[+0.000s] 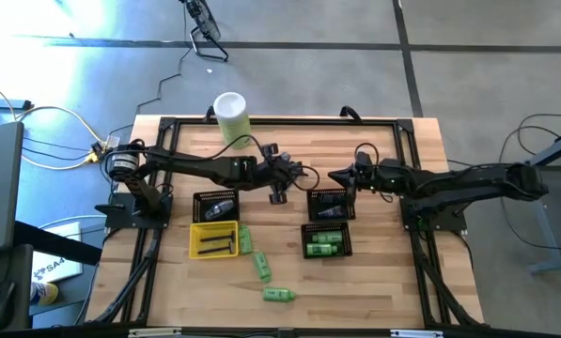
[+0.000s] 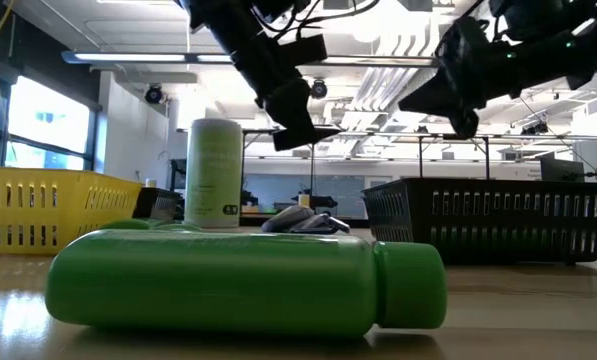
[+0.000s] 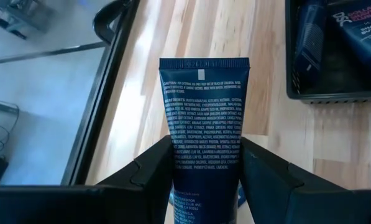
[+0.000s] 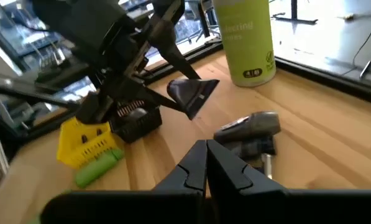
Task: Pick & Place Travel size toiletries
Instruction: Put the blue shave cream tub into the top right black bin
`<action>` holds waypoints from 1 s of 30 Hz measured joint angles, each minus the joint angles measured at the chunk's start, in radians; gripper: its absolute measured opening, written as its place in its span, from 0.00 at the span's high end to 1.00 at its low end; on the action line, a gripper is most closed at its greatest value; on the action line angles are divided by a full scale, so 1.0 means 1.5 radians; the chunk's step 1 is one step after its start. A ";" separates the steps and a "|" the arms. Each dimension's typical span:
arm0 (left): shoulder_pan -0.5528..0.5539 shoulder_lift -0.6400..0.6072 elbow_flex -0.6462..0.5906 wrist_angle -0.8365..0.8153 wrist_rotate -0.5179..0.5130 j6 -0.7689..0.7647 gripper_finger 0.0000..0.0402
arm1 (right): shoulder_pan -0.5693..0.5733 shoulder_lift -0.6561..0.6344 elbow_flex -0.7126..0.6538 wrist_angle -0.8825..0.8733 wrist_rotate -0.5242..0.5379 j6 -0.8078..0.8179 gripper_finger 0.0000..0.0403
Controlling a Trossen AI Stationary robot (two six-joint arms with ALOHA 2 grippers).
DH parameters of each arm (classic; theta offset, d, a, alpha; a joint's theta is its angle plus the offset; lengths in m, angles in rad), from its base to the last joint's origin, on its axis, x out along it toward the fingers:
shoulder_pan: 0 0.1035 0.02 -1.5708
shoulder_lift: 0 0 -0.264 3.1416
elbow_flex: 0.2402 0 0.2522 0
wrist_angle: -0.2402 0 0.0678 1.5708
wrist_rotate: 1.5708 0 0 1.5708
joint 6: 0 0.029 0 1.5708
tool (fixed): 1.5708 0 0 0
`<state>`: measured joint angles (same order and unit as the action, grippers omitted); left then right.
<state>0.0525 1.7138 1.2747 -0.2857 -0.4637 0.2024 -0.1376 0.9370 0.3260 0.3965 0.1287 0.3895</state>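
Note:
My left gripper [image 1: 282, 178] is over the table's middle, shut on a dark blue tube [image 3: 204, 118] with white print. My right gripper [image 4: 206, 160] is shut on nothing and hovers near the far black basket [image 1: 332, 205], which holds dark blue tubes [image 3: 353, 31]. Green bottles lie on their sides on the wood [image 1: 263, 266], [image 1: 278, 295], and more lie in the near black basket [image 1: 325, 242]. Grey and dark items [image 4: 247, 127] lie on the table under the left gripper. My left gripper pinches the tube's lower body [image 3: 204, 171] between its two fingers [image 3: 154, 171]. The tube lies along the fingers, with its flat crimped end [image 3: 204, 63] pointing away from the gripper. The fingers slant down from the table's left. The tube [image 4: 192, 94] is lifted clear of the table.
A tall pale-green canister with a white lid [image 1: 231, 117] stands at the far edge. A yellow tray [image 1: 214, 239] and another black basket [image 1: 216, 205] sit on the left. One green bottle [image 2: 248, 280] lies close to the near edge. A black frame rims the table.

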 joint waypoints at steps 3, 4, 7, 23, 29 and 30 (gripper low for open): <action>0.000 0.000 0.000 0.003 0.000 0.002 0.60 | -0.001 0.041 0.000 0.049 0.002 0.020 0.99; 0.000 0.000 0.000 0.003 0.000 0.002 0.60 | -0.003 0.052 0.000 0.063 0.005 0.022 0.99; 0.000 0.000 0.000 0.003 0.000 0.002 0.60 | -0.012 0.080 0.000 0.097 0.028 0.054 0.99; 0.000 0.000 0.000 -0.001 0.010 0.002 0.60 | -0.027 0.233 0.000 0.268 0.034 0.164 0.57; 0.000 0.000 0.000 -0.001 0.011 0.002 0.60 | -0.027 0.265 0.000 0.348 0.035 0.182 0.39; 0.000 0.000 0.000 -0.001 0.011 0.002 0.60 | -0.027 0.273 0.000 0.362 0.036 0.183 0.38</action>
<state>0.0525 1.7138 1.2747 -0.2871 -0.4473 0.2047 -0.1787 1.3473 0.3266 0.9401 0.1827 0.6640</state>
